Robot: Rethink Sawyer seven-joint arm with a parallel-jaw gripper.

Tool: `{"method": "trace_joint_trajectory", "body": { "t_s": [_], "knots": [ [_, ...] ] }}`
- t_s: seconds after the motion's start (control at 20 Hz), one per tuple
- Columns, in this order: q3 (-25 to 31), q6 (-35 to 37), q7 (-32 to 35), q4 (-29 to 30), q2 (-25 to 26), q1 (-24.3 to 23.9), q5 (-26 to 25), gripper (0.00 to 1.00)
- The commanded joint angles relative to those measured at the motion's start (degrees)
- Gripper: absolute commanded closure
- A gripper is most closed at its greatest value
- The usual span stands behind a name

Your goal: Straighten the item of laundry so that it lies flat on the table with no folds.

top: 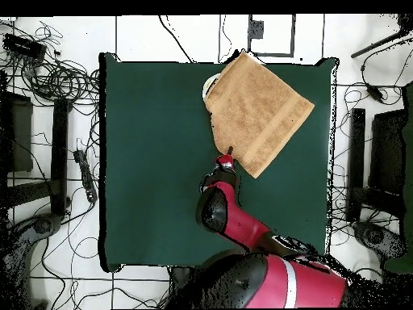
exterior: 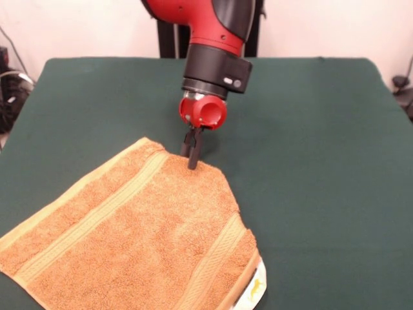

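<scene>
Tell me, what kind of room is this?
Probably a robotics lab or test room: a red and black robot arm works over a green cloth-covered table, handling an orange-tan terry towel, with tangled cables across the tiled floor.

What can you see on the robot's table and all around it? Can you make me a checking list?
Surface: large dark green felt-covered table, mostly bare.
Job's things: orange-tan terry towel with woven stripe bands lies at the table's near edge in the front view, one side folded, so not flat yet; a white tag peeks out beneath it.
Clutter: nothing seen on the table.
Grippers: the red and black arm's pincer points down at the towel's far edge with its black fingers; whether it pinches the cloth cannot be told.
Cables: tangled black cables on the floor around the table.
Surroundings: white tiled floor and dark stands beside the table.
</scene>
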Motion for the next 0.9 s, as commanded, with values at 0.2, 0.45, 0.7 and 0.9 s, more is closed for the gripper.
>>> {"method": "trace_joint_trajectory", "body": {
  "t_s": [0.2,0.45,0.7,0.9],
  "knots": [
    [14.0,6.1,13.5,-25.0,18.9,0.8,5.0,0.0],
    [14.6,5.7,13.0,-26.8,19.8,0.9,4.9,0.0],
    [14.9,5.4,12.3,-27.2,19.8,1.2,6.0,0.0],
    [15.3,5.2,12.1,-28.0,20.4,1.1,5.8,0.0]
  ]
}}
